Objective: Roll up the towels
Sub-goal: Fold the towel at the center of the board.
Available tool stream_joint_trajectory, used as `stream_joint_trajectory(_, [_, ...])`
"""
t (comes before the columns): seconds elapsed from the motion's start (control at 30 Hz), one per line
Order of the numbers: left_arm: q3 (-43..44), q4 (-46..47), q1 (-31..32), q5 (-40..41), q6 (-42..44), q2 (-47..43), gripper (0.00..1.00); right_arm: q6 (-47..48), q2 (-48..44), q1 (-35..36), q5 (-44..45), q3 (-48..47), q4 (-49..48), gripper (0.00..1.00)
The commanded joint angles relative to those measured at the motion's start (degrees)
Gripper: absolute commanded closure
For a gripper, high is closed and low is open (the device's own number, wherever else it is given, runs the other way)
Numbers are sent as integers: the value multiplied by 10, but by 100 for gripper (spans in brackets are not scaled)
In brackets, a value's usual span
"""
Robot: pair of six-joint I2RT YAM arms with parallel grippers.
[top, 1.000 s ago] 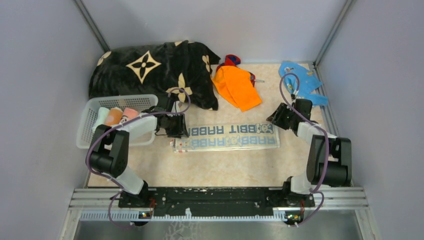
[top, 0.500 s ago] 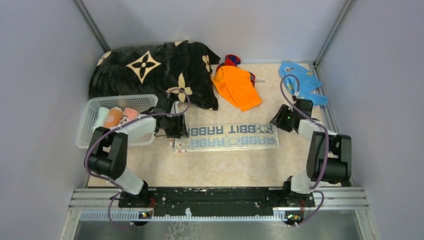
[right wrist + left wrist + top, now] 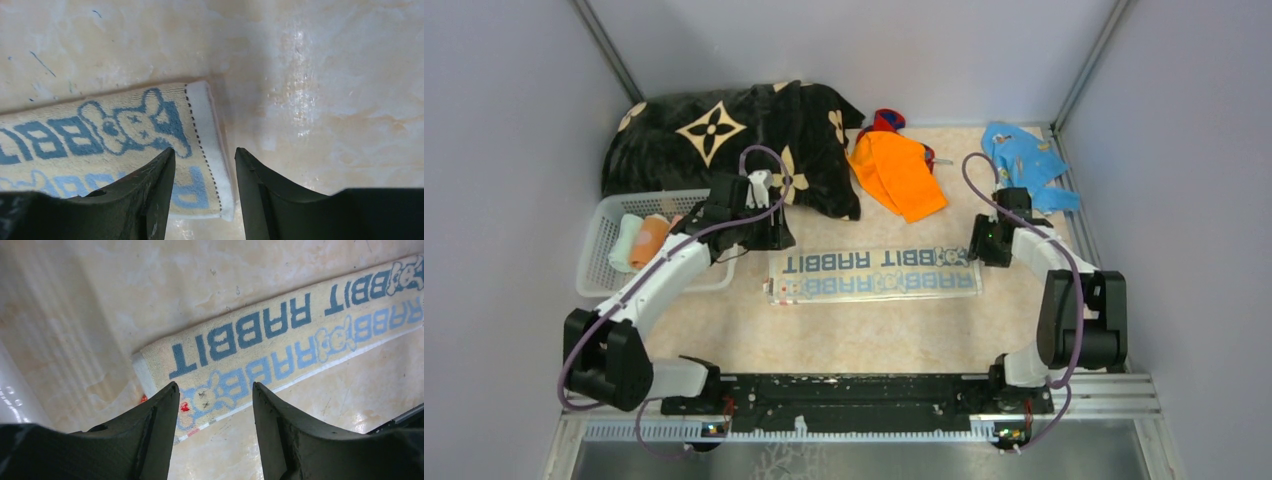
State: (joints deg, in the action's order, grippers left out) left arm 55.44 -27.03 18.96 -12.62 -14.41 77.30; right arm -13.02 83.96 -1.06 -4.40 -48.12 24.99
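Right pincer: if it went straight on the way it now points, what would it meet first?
Probably the white-hemmed end of the RABBIT towel, lying flat right ahead of the open right pincer; how far off is hard to judge.

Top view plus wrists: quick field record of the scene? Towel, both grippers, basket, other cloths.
towel: RABBIT towel, flat and unrolled, mid-table
left gripper: open, over the towel's left end
right gripper: open, over the towel's right end
contact: cannot tell whether either touches the towel
basket: white, left side, holds rolled towels
loose cloths: orange cloth and blue cloth, far side, not rolled
blanket: black with beige flowers, far left, behind the basket
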Motion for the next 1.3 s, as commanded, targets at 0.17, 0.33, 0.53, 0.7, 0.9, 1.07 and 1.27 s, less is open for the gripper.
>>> stream_joint_trajectory(0.17, [-7, 2, -3, 42, 33, -58, 32, 26, 51, 25, 33, -22, 33, 56])
stream_joint_trajectory(0.33, [-27, 17, -3, 51, 35, -66, 31, 28, 86, 40, 36, -25, 54, 58])
stream_joint_trajectory(0.53, [-39, 26, -4, 74, 40, -75, 31, 18, 118, 44, 30, -24, 68, 75])
stream_joint_trajectory(0.7, [-45, 24, -5, 81, 39, -81, 31, 15, 143, 49, 64, -36, 77, 100])
stream_joint_trajectory(0.9, [-50, 30, -5, 60, 36, -86, 31, 4, 76, 21, 186, -69, 82, 100])
stream_joint_trajectory(1.07, [-45, 36, -5, 26, 20, -79, 31, 4, 27, -19, 255, -111, 90, 100])
stream_joint_trajectory(1.27, [-51, 58, -5, -27, -14, -65, 31, 14, 2, -9, 213, -133, 101, 100])
